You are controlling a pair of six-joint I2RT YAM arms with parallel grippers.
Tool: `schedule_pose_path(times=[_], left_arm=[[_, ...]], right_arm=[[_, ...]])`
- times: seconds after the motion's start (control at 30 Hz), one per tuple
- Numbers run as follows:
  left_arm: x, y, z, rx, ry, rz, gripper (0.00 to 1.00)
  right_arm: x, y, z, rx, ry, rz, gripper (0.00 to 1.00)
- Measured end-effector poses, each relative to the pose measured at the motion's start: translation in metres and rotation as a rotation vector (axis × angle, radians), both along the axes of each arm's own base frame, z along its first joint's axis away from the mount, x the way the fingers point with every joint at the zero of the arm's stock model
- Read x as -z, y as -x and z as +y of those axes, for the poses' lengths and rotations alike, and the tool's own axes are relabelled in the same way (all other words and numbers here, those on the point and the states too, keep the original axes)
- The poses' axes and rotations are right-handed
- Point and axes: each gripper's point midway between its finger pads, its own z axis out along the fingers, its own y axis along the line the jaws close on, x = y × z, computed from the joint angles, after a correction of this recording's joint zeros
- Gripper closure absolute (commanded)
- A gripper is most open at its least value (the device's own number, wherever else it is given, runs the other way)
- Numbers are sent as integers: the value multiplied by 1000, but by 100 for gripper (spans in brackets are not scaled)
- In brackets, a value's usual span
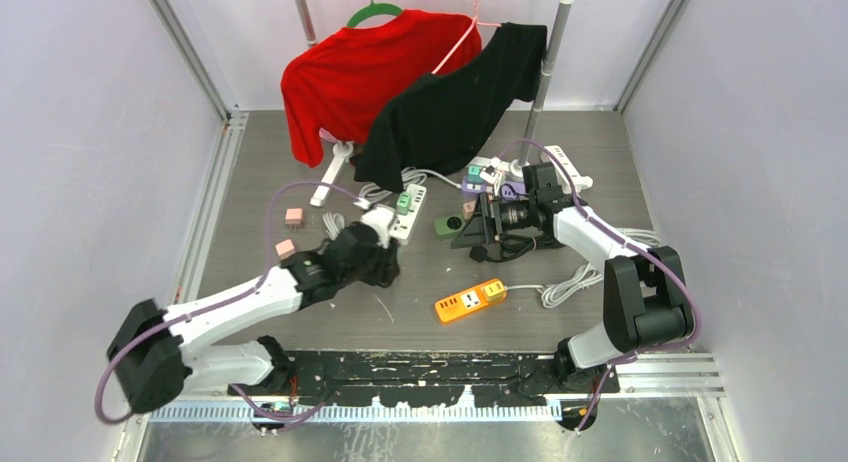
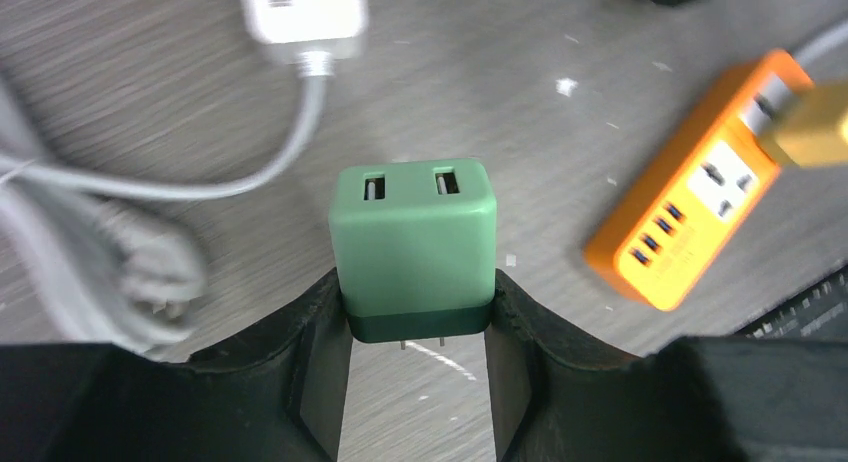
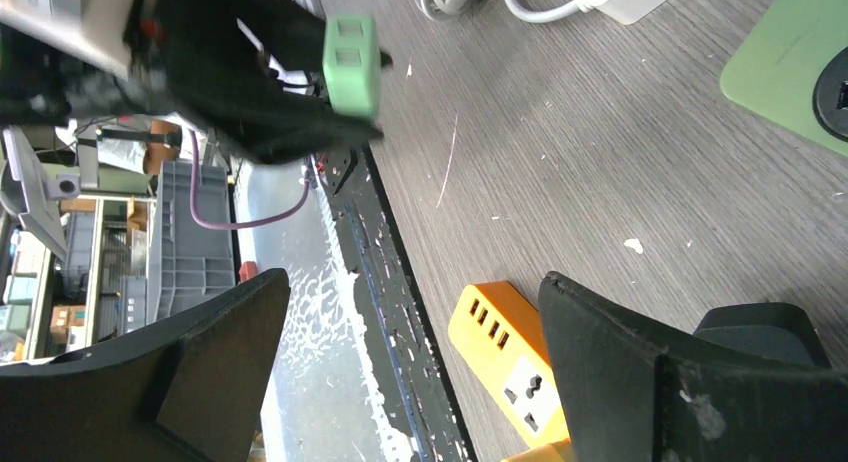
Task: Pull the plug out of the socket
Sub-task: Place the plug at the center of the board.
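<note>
Bright, even overhead light leaves only faint shadows on the grey wood-grain tabletop point(image 1: 420, 282). The top view is sharp. At the left wrist the green square plastic plug point(image 2: 413, 247) is crisp, the coiled grey cable point(image 2: 130, 272) blurred.

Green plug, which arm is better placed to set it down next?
Left. The left gripper is shut on the green plug, its prongs bare and clear of any socket, above the table. The right gripper is open, empty and off to the side.

The green plug point(image 2: 413, 244) is smooth matt plastic, the table point(image 2: 500, 72) scuffed grey wood-grain.
</note>
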Motion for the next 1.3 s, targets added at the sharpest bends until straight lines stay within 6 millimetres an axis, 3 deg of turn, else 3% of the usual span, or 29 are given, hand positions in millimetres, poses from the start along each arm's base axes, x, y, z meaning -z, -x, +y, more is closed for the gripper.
schedule_pose_path(times=[0.27,0.47,0.63,0.83,0.93,1.1,1.23,1.3], left_arm=[[-3,-42,114,-424,180,18,100],[19,-63,167,-665,278,119,100],[50,-67,187,-806,242,248,100],[55,-87,196,-897,201,302,93],[61,-91,202,-933,181,312,65],[71,-91,211,-984,147,324,60],[76,-90,218,-1012,133,332,44],[76,-90,219,-1025,133,330,42]], right_arm=[[2,-1,-1,4,11,-7,0],[3,-2,-1,9,17,-8,0],[3,-2,-2,12,18,-9,0],[4,-3,-2,13,20,-10,0],[4,-2,-3,14,21,-8,0],[4,-2,-3,14,23,-6,0],[5,-2,-3,14,25,-9,0],[5,-2,-3,14,25,-10,0]])
